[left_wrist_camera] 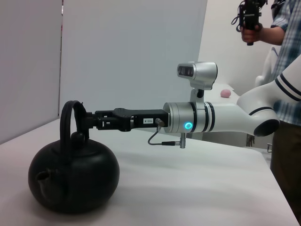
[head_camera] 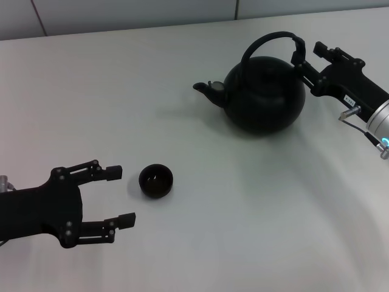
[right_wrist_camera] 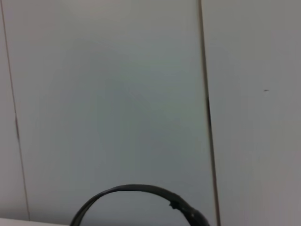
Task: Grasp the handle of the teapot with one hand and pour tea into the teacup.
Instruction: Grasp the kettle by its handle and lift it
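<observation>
**Right gripper on the kettle handle**

White table [head_camera: 255,231]: teapot [head_camera: 265,94] sits far right, teacup [head_camera: 156,180] near left. Right gripper [head_camera: 302,56] is closing on the handle [head_camera: 267,40] — clearer in the left wrist view. Left gripper [head_camera: 123,196] idles beside the cup, jaws spread.

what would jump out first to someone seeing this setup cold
The big black teapot on the white table, spout toward the robot's left, draws the eye first, with the right hand reaching in at the thicker end of its arched handle. Nearer the robot, the tiny black teacup sits right in front of the open left hand, not touching it.
</observation>
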Controlling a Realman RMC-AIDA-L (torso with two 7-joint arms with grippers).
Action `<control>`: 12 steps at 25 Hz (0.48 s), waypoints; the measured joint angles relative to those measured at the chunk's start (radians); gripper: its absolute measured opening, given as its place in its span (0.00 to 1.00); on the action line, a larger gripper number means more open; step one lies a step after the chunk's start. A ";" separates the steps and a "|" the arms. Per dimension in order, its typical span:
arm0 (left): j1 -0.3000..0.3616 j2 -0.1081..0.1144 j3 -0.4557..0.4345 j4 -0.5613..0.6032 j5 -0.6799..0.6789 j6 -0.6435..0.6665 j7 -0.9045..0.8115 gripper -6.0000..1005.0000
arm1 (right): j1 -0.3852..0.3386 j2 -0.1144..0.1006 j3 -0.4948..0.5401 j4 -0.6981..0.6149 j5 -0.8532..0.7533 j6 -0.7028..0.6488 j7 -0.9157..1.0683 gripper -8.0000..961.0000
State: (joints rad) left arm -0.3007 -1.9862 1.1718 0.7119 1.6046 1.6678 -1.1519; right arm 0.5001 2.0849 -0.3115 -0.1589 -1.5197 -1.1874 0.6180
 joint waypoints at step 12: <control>0.003 -0.002 0.000 0.000 0.000 0.001 0.000 0.84 | 0.001 -0.003 -0.015 0.003 0.030 0.008 0.001 0.43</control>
State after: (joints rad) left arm -0.2976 -1.9878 1.1720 0.7118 1.6047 1.6688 -1.1519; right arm 0.5010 2.0823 -0.3263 -0.1563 -1.4899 -1.1791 0.6193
